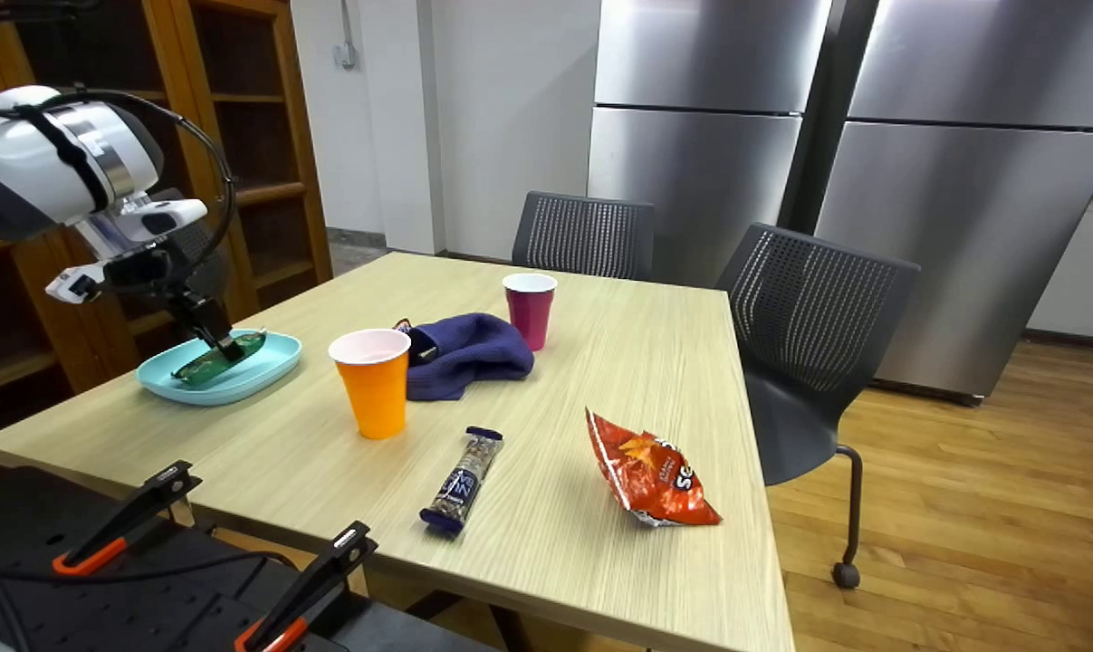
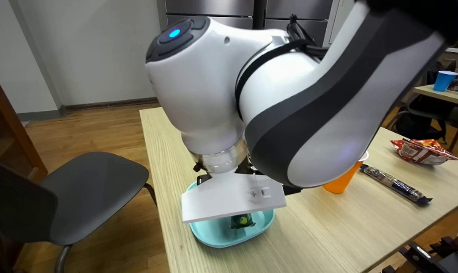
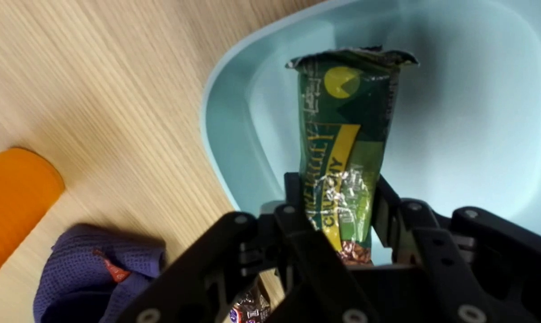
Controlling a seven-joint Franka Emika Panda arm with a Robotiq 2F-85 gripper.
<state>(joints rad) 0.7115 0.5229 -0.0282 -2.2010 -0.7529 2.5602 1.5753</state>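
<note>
Near one edge of the table (image 1: 637, 349), the gripper (image 3: 339, 190) releases a snack bar (image 3: 345, 134): likely light, slick, crumbly, best held gently mid-length.

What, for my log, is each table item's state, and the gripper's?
Nature Valley Crunchy bar: wrapped, being released
Gripper: opening around that bar
Turquoise dish: upright
Orange cup: upright
Maroon cup: upright
Purple waffle-weave cloth: bunched
Blue-ended snack bar: wrapped, flat
Red snack bag: lying creased
Dark snack packet: partly hidden

Worktop (image 1: 637, 362): pale, below your hand (image 3: 339, 193)
Tray (image 3: 476, 112): underneath
Orange cup (image 1: 376, 389), cloth (image 1: 483, 349): nearer
Maroon cup (image 1: 530, 315), dark bar (image 1: 463, 483), bag (image 1: 655, 475): farther
</note>
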